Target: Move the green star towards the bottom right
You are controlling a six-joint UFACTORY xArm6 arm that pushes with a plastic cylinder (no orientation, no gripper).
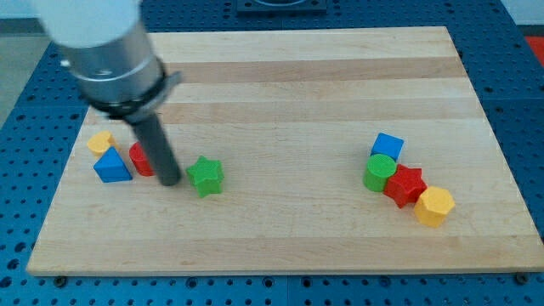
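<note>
Green star [205,175] sits left of the board's [289,246] middle. My tip [170,181] stands just left of it, holding nothing.

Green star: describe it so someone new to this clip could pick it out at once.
On the wooden board, look at the view's left half, just right of the dark rod whose tip sits beside it. The green star lies apart from the blue, red and yellow blocks left of the rod. The only other green block is round, far right.
</note>
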